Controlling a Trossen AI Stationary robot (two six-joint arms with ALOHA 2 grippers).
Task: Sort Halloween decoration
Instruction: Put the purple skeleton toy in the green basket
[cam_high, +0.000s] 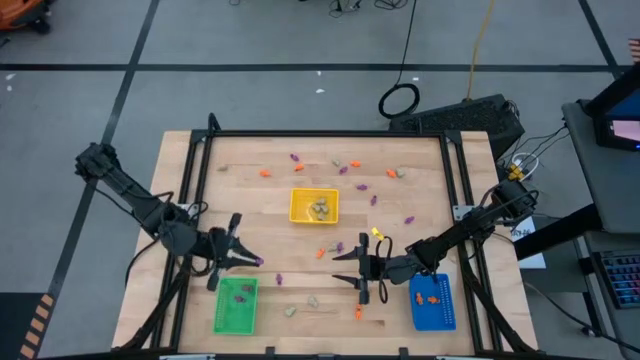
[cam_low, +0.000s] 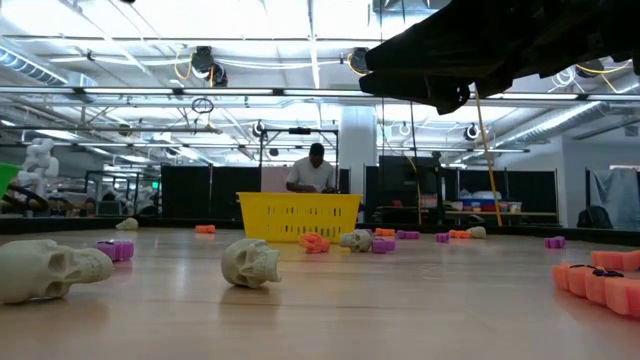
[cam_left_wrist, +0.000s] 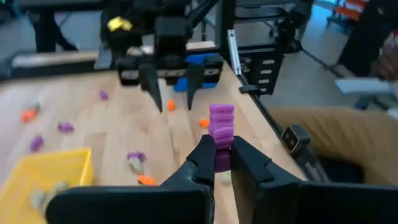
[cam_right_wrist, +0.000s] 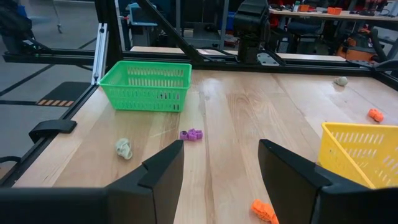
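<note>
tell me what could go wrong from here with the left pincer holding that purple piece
The left pincer pinches the purple trinket only at its lower end, so it might tip or slip out before reaching the green tray. The open right pincer hangs close by over the middle of the table, so the arms could crowd each other.

Note table (cam_high: 270, 235): pale wood, smooth, slight sheen. Your yellow tray (cam_high: 314, 206), green tray (cam_right_wrist: 148, 86): perforated glossy plastic. Purple trinket (cam_left_wrist: 221, 126): ridged matt plastic. Skull (cam_low: 250, 263): matt.
</note>
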